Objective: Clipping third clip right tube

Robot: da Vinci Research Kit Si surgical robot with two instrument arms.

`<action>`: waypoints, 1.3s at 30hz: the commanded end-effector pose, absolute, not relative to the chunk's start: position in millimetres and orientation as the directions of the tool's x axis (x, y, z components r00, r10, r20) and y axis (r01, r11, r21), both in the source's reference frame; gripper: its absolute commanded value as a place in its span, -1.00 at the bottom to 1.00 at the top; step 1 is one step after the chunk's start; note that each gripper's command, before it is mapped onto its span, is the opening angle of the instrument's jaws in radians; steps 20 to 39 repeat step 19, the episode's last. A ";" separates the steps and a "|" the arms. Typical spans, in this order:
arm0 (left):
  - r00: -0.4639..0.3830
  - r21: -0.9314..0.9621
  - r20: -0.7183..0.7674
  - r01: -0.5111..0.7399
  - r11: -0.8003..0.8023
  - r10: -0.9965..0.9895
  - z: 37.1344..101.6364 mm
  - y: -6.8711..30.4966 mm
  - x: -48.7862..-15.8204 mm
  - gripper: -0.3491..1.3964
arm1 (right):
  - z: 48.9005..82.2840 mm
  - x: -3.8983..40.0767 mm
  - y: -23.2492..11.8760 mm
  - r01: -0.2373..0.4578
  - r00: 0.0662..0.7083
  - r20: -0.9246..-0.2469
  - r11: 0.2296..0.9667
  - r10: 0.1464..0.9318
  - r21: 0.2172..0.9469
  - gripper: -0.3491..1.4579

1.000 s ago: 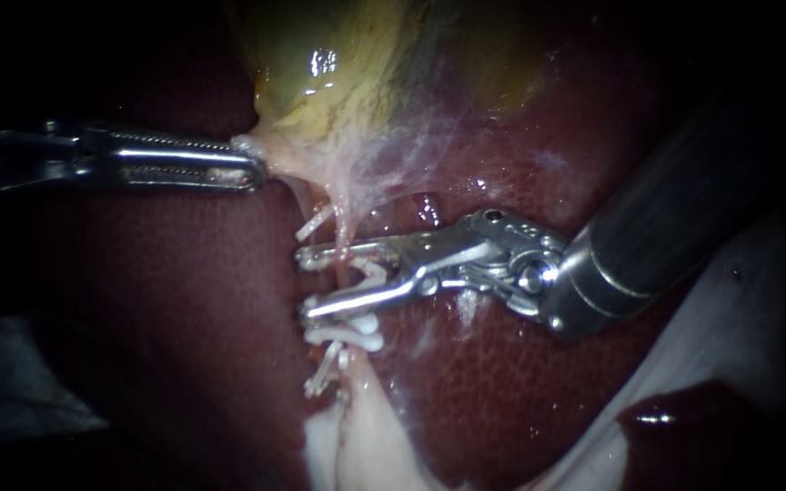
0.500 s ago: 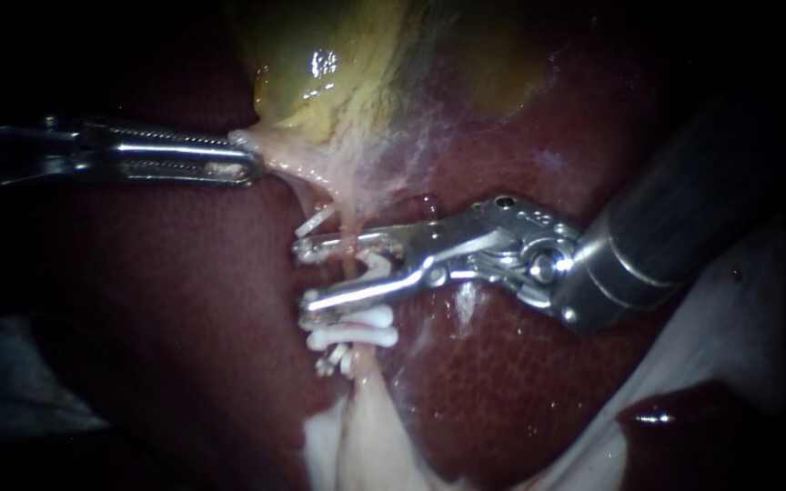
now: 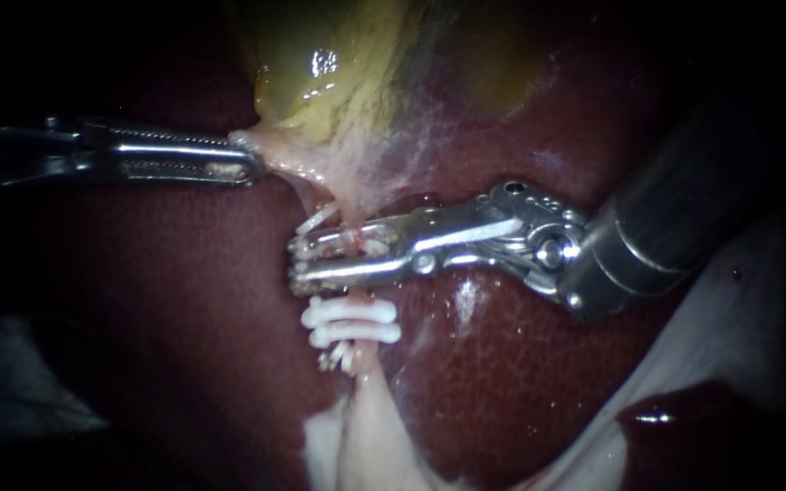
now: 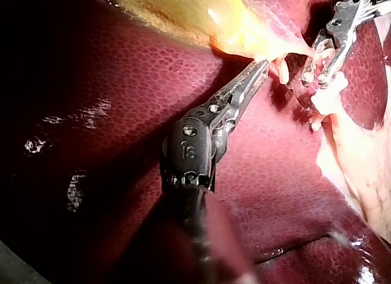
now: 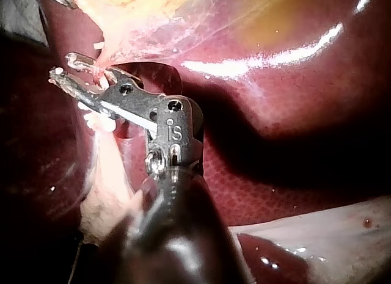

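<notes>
In the endoscope view my right instrument point(image 3: 296, 262) comes in from the upper right, its two jaws nearly closed across a thin pink tube point(image 3: 346, 216) below the yellow gallbladder point(image 3: 347, 73). A white clip shows between the jaws. Two white clips point(image 3: 352, 323) sit on the same tube just below the jaws. My left instrument point(image 3: 249, 166) is shut on the gallbladder's pale lower edge and holds it out to the left. The right wrist view shows the jaws point(image 5: 64, 67) nearly together around the tube. In the left wrist view, my left instrument's jaws point(image 4: 264, 65) grip the yellow tissue.
Dark red liver point(image 3: 502, 382) lies all around and under the tube. Another small white clip point(image 3: 316, 221) angles off a strand just left of the tube. Pale white tissue point(image 3: 730, 309) runs along the lower right, and more point(image 3: 357, 445) spreads below the clips.
My right instrument's jaws have closed from wide open to almost together around the tube, and have shifted slightly up the tube. My left instrument has stayed put.
</notes>
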State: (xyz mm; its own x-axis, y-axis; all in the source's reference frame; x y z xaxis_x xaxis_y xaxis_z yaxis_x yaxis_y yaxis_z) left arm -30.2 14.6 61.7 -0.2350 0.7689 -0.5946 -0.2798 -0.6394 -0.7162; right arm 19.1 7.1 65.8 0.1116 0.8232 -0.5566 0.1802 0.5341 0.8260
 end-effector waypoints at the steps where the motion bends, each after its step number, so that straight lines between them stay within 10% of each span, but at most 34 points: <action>1: -0.235 -0.716 -0.595 -0.280 -0.640 0.769 61.6 14.6 -30.2 -1.00 | 65.9 19.0 7.2 0.180 0.111 -0.557 0.534 0.823 0.826 -0.79; 3: -0.235 -0.716 -0.595 -0.280 -0.640 0.769 61.6 14.6 -30.2 -1.00 | 65.9 18.8 7.2 0.178 0.114 -0.547 0.524 0.830 0.833 -1.00; 39: -0.235 -0.716 -0.595 -0.280 -0.640 0.769 61.6 14.5 -30.2 -1.00 | 66.2 18.5 7.1 0.167 0.133 -0.519 0.497 0.844 0.851 -1.00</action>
